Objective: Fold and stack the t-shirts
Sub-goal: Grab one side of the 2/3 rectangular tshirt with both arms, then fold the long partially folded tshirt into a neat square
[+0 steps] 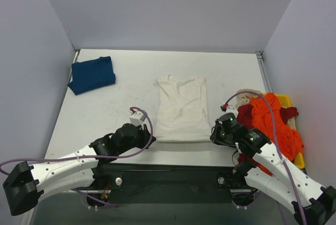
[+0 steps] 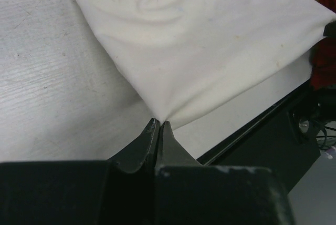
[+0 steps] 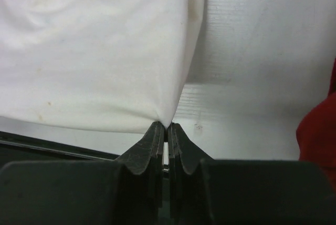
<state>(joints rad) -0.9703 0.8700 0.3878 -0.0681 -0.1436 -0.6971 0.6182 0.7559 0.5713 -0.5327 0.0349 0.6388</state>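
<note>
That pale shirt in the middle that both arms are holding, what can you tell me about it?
The cream t-shirt is soft, thin cloth, lightly wrinkled, faintly specked. It lies in the middle of the table as a narrow rectangle, its near edge held up off the table, sleeves apparently folded in, neck end away from the arms. The left claw is shut on its near left corner, the right claw on its near right corner, drawing each into a point. Nothing else touches it.

Partly lifted cream t-shirt (image 1: 182,110), folded blue t-shirt (image 1: 92,74)
</note>
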